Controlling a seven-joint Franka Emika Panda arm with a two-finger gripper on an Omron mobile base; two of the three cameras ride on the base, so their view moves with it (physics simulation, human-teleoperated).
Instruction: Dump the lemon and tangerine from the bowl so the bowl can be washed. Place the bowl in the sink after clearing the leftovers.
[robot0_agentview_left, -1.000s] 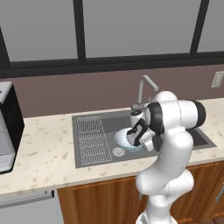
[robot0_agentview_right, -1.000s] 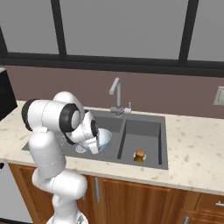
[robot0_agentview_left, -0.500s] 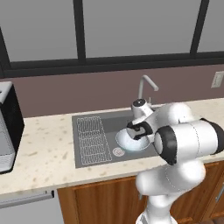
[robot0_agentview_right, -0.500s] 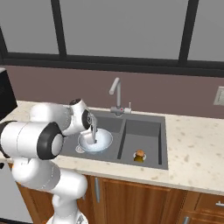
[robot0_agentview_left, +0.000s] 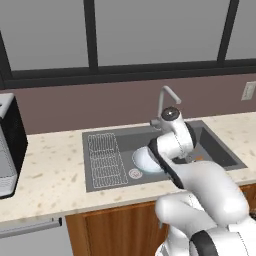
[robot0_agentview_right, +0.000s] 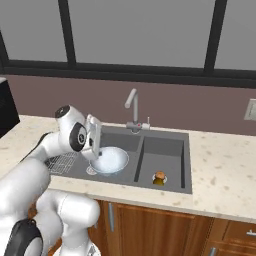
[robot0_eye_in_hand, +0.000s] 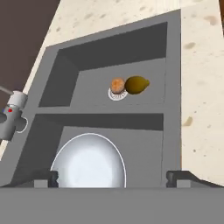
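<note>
The bowl (robot0_eye_in_hand: 89, 162) is white with a pale blue rim and sits upright and empty in the sink's (robot0_eye_in_hand: 100, 116) near basin; it also appears as the bowl (robot0_agentview_right: 110, 160) and bowl (robot0_agentview_left: 142, 159). The tangerine (robot0_eye_in_hand: 117, 85) and the lemon (robot0_eye_in_hand: 136, 85) lie touching beside the drain of the other basin, where the tangerine (robot0_agentview_right: 160, 175) shows again. My gripper (robot0_eye_in_hand: 113, 180) hangs just above the bowl's near rim, open wide, with nothing between its fingertips (robot0_eye_in_hand: 46, 178). In the left base view my own arm hides the gripper.
A slim silver faucet (robot0_agentview_right: 132, 106) stands behind the divider between the basins. A wire rack (robot0_agentview_left: 105, 157) lies at the sink's left end. A dark appliance (robot0_agentview_left: 7, 145) sits on the speckled counter (robot0_agentview_left: 50, 170) at far left. A wall outlet (robot0_agentview_right: 251, 109) is at right.
The gripper has opened and let go of the bowl, which now rests in the basin. The arm has swung round and the hand has lifted off the bowl.
</note>
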